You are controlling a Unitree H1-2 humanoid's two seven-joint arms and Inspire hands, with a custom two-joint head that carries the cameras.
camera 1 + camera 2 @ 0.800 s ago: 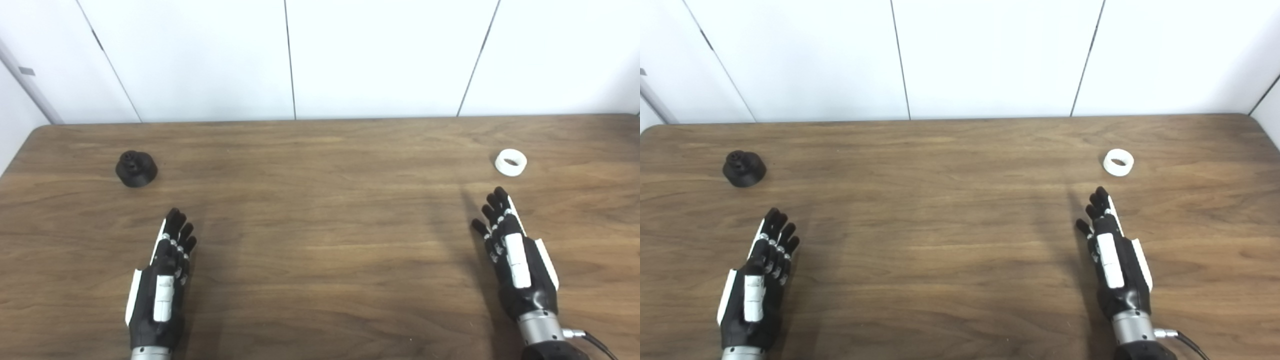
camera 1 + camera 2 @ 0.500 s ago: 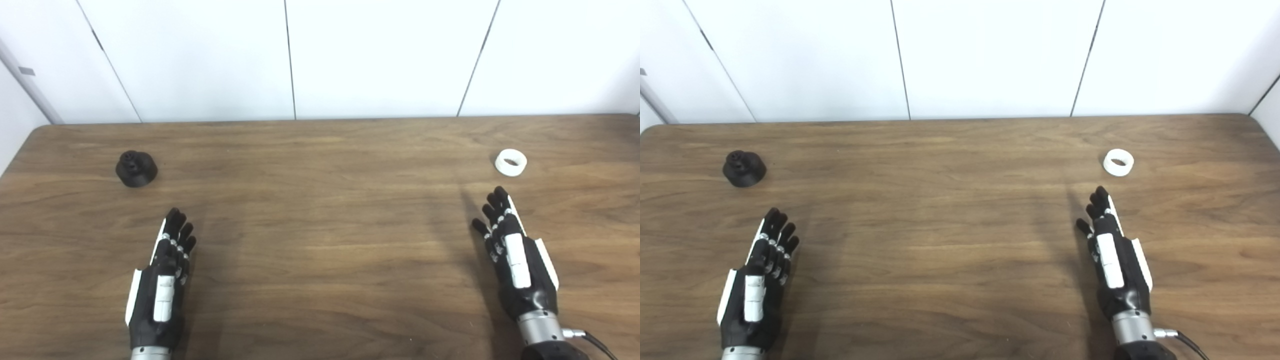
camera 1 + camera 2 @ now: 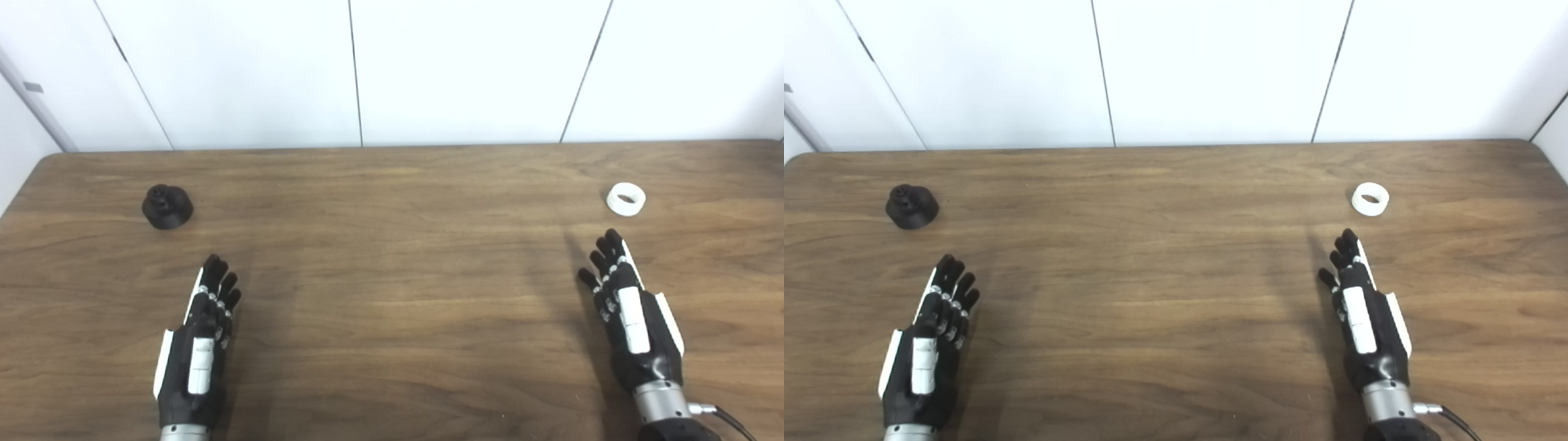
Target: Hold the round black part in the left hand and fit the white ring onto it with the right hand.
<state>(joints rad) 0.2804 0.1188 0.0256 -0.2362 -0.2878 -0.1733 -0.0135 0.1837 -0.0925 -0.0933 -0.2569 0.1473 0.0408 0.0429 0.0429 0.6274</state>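
Note:
The round black part (image 3: 167, 207) stands on the wooden table (image 3: 392, 257) at the far left, with a small knob on top. The white ring (image 3: 626, 199) lies flat at the far right. My left hand (image 3: 199, 349) rests near the front left, open, fingers stretched out, well short of the black part and a little to its right. My right hand (image 3: 631, 315) sits at the front right, open and holding nothing, its fingertips a short way in front of the ring.
White wall panels (image 3: 367, 67) rise right behind the table's far edge. A cable (image 3: 726, 416) leaves my right wrist at the bottom right corner. Bare wood lies between the two hands.

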